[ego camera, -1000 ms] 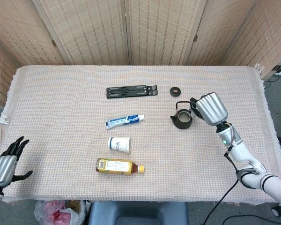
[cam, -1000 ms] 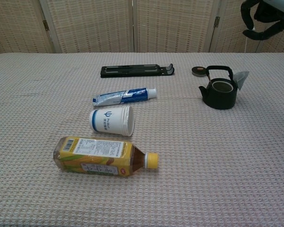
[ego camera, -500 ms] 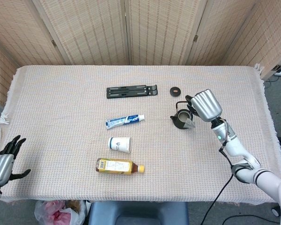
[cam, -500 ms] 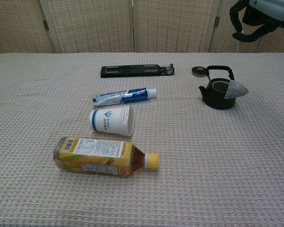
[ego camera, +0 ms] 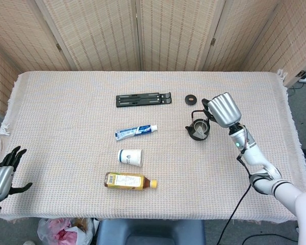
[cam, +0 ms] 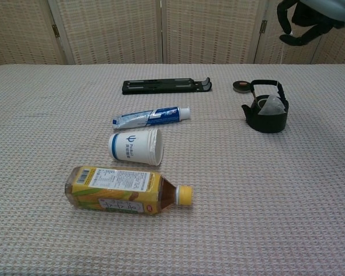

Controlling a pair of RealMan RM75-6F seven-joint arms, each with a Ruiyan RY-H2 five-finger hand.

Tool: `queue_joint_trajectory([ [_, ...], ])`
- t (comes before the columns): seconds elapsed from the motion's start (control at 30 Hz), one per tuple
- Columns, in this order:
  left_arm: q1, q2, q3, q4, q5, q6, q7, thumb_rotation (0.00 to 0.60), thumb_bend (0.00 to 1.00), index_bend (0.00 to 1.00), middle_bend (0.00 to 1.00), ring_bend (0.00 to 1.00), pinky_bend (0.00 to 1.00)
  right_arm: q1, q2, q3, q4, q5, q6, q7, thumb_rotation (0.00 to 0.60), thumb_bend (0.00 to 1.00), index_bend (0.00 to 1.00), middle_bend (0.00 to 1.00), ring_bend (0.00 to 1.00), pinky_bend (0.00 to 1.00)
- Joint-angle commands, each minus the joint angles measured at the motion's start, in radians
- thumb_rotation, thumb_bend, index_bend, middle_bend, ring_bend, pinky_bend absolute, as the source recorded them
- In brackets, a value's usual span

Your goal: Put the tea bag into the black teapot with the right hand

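The black teapot (ego camera: 198, 131) (cam: 265, 119) stands right of the table's middle, its handle up. The pale tea bag (ego camera: 200, 132) (cam: 273, 106) sits in the teapot's mouth, partly inside. My right hand (ego camera: 223, 109) (cam: 306, 17) hovers just above and to the right of the teapot, fingers curled and pinched together over the bag's thin string, which I can hardly make out. Off the near-left corner of the table, my left hand (ego camera: 3, 177) has its fingers spread and holds nothing. The chest view does not show it.
The teapot's small round lid (ego camera: 190, 98) (cam: 240, 86) lies just behind it. A black stand (ego camera: 143, 99) (cam: 166, 86) lies at the back middle. Toothpaste tube (ego camera: 136, 131) (cam: 152, 117), paper cup (ego camera: 130, 157) (cam: 135, 146) and tea bottle (ego camera: 130, 181) (cam: 125, 190) lie in a row towards the front.
The right hand shifted left over the teapot. The tea bag swung from the teapot's right side into its mouth. The left hand shifted a little left.
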Motion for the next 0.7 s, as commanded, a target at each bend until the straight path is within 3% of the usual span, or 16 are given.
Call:
queue_joint_trajectory([
  [0.03, -0.001, 0.0, 0.0, 0.001, -0.002, -0.002, 0.0, 0.6, 0.23, 0.0, 0.0, 0.11, 0.32, 0.003, -0.002, 0.001, 0.003, 0.0, 0.005, 0.003, 0.6, 0.3, 0.67, 1.0, 0.89, 0.93],
  [0.7, -0.002, -0.003, 0.002, 0.001, -0.002, -0.002, 0.008, 0.6, 0.23, 0.0, 0.0, 0.11, 0.32, -0.004, -0.016, -0.038, 0.059, -0.001, -0.012, 0.004, 0.6, 0.31, 0.67, 1.0, 0.89, 0.93],
])
